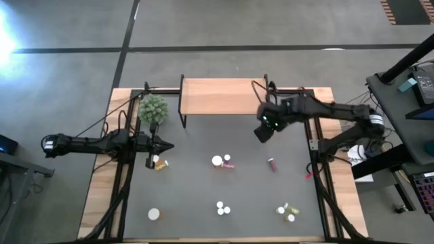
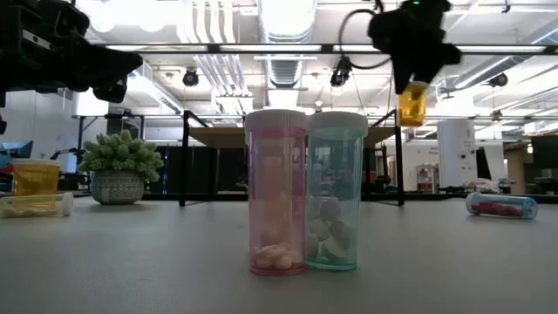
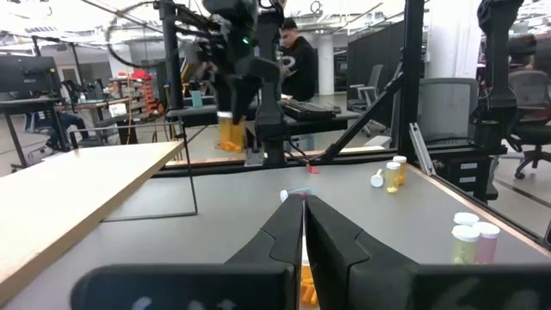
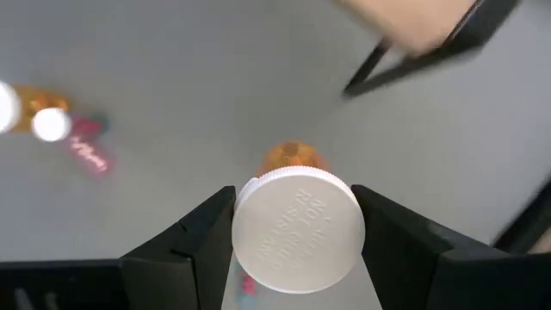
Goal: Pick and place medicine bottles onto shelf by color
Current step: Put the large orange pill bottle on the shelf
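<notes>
One orange bottle point(image 4: 291, 159) hangs by its cap between the right claw point(image 4: 297, 231) fingers — above the mat.

An orange, white-capped bottle point(image 4: 297, 224) hangs upright in the right hand point(image 1: 264, 131), near the light-wood shelf point(image 1: 220, 96).

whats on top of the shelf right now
Nothing shows on the shelf: its wood top is bare in the high view. The right gripper holds an orange bottle in the air beside its right end, not over it. The space under the top is hidden.
</notes>
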`<state>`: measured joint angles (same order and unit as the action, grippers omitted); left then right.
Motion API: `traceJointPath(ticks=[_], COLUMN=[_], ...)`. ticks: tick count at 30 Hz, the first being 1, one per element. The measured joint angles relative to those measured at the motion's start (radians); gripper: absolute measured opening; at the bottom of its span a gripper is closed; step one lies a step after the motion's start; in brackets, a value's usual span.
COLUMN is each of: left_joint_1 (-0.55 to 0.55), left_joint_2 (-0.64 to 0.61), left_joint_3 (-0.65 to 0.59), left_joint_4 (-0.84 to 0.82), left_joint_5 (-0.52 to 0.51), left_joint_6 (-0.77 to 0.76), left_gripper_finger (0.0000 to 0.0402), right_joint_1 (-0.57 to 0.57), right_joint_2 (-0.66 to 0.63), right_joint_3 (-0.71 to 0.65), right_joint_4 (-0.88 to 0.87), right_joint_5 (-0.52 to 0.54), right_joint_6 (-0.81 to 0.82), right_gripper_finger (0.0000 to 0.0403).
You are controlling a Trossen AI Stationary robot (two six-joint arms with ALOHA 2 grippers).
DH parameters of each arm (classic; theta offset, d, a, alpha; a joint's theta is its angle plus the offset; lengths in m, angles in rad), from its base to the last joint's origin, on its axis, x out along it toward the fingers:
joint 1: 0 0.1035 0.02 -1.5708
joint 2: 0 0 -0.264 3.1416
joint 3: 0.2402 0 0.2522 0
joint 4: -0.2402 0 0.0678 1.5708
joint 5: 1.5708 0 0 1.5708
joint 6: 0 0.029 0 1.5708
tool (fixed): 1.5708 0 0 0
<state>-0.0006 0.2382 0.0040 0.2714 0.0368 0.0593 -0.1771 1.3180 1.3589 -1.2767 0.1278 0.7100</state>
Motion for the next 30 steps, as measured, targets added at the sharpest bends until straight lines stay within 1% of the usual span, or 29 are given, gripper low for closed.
traceJointPath(ticks=[5, 11, 16, 22, 27, 30], left_joint_1=[0.0, 0.0, 0.0, 0.0, 0.0, 0.0], left_joint_2=[0.0, 0.0, 0.0, 0.0, 0.0, 0.0], left_joint_3=[0.0, 0.0, 0.0, 0.0, 0.0, 0.0], left_joint_4=[0.0, 0.0, 0.0, 0.0, 0.0, 0.0], left_joint_5=[0.0, 0.0, 0.0, 0.0, 0.0, 0.0], left_joint_6=[0.0, 0.0, 0.0, 0.0, 0.0, 0.0], left_gripper_finger=[0.0, 0.0, 0.0, 0.0, 0.0, 0.0], right_joint_1=[-0.079, -0.18, -0.262, -0.335, -0.385, -0.408], right_joint_2=[0.137, 0.269, 0.387, 0.528, 0.617, 0.653], right_joint_3=[0.208, 0.392, 0.536, 0.718, 0.842, 0.906], right_joint_4=[-0.11, -0.141, -0.181, -0.236, -0.292, -0.295], right_joint_5=[0.013, 0.015, 0.029, 0.033, 0.032, 0.031], right_joint_6=[-0.137, -0.259, -0.298, -0.327, -0.359, -0.385], right_gripper_finger=[0.0205, 0.0205, 0.0205, 0.0205, 0.0206, 0.0206])
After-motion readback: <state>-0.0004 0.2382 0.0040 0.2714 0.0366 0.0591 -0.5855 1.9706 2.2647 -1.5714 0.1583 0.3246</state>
